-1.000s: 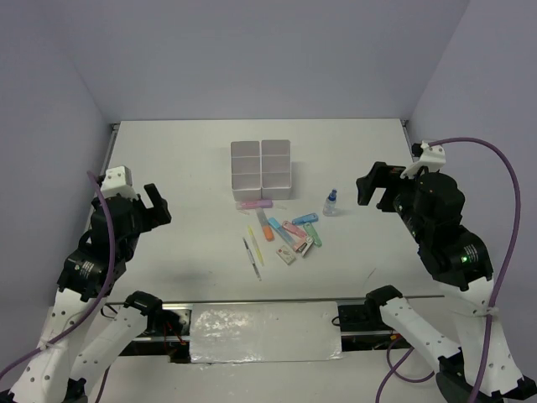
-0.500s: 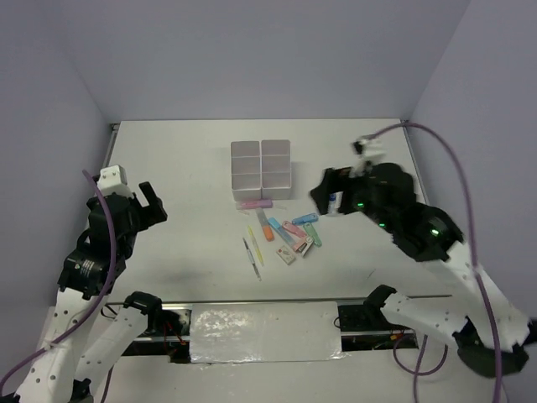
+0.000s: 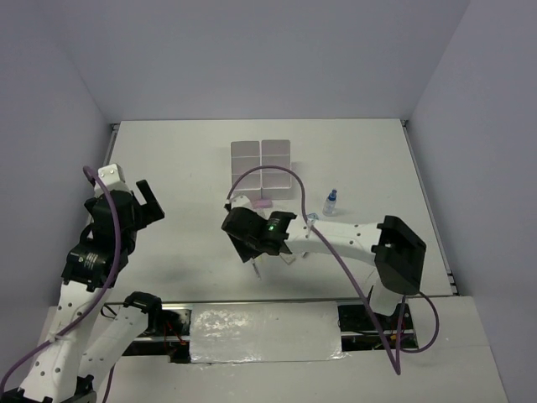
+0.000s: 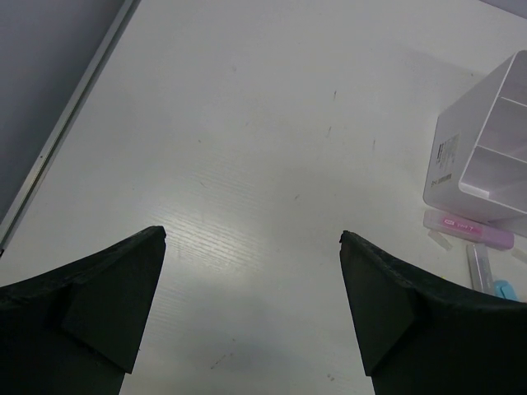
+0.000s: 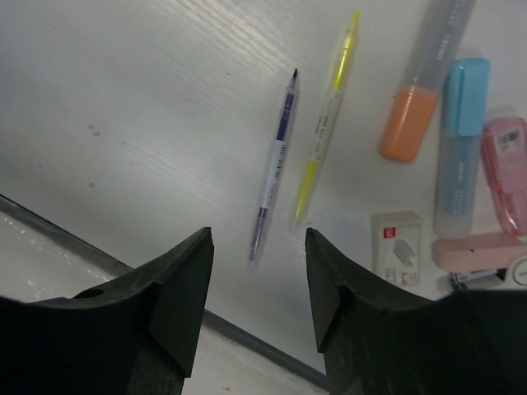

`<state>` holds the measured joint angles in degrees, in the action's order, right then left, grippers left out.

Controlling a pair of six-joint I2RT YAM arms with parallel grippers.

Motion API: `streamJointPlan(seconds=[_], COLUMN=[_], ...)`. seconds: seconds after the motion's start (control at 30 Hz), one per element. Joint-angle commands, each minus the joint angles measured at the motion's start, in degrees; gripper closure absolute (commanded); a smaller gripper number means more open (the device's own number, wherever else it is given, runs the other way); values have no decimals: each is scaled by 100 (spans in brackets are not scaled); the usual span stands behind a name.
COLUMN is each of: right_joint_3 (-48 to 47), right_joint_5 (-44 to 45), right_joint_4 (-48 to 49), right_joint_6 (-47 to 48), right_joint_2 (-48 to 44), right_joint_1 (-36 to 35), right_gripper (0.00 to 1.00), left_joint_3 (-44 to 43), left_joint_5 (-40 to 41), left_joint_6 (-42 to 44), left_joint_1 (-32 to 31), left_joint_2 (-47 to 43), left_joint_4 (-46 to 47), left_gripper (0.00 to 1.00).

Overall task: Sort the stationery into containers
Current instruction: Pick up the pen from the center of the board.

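Just before end effector: grey pen

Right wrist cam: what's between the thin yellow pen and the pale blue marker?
The grey-and-orange marker lies between the thin yellow pen and the pale blue marker, seen in the right wrist view.

Bright, even light; soft glare on table; shadows faint.
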<state>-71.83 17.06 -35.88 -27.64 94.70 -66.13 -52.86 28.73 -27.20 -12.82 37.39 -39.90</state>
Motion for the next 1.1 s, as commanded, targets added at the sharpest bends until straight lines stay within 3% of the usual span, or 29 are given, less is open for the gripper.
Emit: streamJointPlan(seconds=[0.0, 0.4, 1.07], right_joint_3=[-279, -296, -50], right_joint_5=[9, -97, -344], right_joint_4=[493, 705, 934], right_joint_6=[-277, -312, -304], right_joint_2=[198, 1217, 1525], right_joint_1=[-58, -67, 65], right_gripper=[46, 52, 53], left_joint_3=[-67, -22, -14], left_joint_5=[98, -69, -219], left_joint_6=[-48, 13, 57], left_joint_1=[25, 34, 34], left_joint_2=[-47, -153, -91], left_joint_4=[123, 211, 263], left_gripper=[1, 1, 1])
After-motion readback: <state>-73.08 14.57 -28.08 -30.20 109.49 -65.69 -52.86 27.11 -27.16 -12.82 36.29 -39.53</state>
